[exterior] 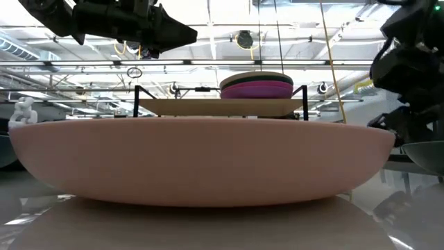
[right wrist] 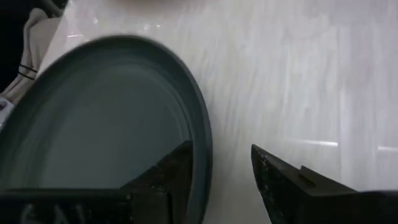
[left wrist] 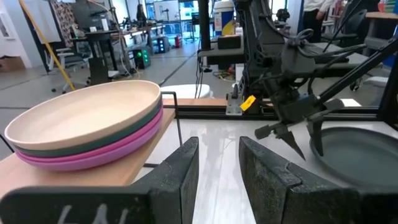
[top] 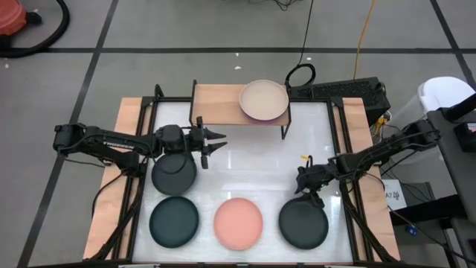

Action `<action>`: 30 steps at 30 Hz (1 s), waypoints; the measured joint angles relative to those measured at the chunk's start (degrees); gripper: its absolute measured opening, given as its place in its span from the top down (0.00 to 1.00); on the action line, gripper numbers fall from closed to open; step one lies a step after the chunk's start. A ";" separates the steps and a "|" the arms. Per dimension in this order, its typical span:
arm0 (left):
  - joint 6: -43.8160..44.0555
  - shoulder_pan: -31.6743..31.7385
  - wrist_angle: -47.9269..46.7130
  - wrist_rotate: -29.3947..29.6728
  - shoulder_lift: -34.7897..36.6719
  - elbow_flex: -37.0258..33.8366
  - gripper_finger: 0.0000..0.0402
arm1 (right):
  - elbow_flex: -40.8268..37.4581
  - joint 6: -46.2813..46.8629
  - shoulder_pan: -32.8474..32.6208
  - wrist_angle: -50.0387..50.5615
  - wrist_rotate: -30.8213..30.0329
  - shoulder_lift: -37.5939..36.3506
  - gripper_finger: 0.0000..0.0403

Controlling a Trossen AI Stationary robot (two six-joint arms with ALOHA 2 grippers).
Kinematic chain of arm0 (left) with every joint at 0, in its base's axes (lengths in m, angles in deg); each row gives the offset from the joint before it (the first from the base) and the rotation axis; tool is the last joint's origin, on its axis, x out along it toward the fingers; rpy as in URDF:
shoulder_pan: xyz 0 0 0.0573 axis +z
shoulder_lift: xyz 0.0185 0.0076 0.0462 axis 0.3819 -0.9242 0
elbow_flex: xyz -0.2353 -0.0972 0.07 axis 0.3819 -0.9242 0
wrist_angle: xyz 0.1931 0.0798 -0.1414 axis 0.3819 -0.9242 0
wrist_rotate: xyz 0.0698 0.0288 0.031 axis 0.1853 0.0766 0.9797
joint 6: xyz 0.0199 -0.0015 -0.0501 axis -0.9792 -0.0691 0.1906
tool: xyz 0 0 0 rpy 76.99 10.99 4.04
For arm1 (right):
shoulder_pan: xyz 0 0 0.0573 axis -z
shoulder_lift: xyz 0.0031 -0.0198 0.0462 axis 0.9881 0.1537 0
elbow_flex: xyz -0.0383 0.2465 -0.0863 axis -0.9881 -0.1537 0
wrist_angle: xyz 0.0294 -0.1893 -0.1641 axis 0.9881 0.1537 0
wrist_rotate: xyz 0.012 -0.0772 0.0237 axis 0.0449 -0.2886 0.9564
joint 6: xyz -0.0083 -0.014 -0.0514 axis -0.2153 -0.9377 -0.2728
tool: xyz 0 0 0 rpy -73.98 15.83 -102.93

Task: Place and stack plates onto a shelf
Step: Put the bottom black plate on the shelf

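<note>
Four plates sit on the table [top: 245,167] in the lower frame: dark ones at left [top: 174,173], lower left [top: 174,222] and lower right [top: 303,223], pink one [top: 238,222] at centre. Shelf [top: 216,104], upper centre, carries a stack w/ beige plate [top: 263,100] on top. Left gripper [top: 214,141], fingers apart, hovers empty left of centre. Right gripper [top: 306,190], fingers apart, straddles the lower-right plate's rim.

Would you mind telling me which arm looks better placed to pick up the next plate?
Probably the right: its open gripper straddles the rim of the dark plate, while the left gripper hangs open and empty near the shelf.
</note>
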 joint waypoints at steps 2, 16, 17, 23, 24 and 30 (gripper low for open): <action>0.00 0.00 -0.24 0.00 0.00 0.00 0.70 | -0.90 0.26 -0.52 0.15 -1.04 0.00 0.65; -0.02 0.00 -0.40 0.00 0.00 0.02 0.70 | -1.31 0.26 -0.79 -0.22 -1.27 -0.04 0.98; -0.09 0.00 -1.00 0.00 0.00 0.06 0.70 | -1.31 0.49 -0.69 -0.24 -1.31 -0.04 0.98; -1.85 0.06 -14.24 6.05 7.04 0.13 0.70 | -1.38 2.69 -0.26 -5.14 -1.74 -0.32 0.99; -1.35 0.08 -16.09 7.53 8.69 0.10 0.70 | -1.38 2.65 -0.26 -6.11 -2.05 -0.44 0.99; -1.01 -0.68 -24.25 8.74 17.99 0.07 0.70 | 1.95 -1.14 1.56 -7.22 -7.44 -1.18 0.99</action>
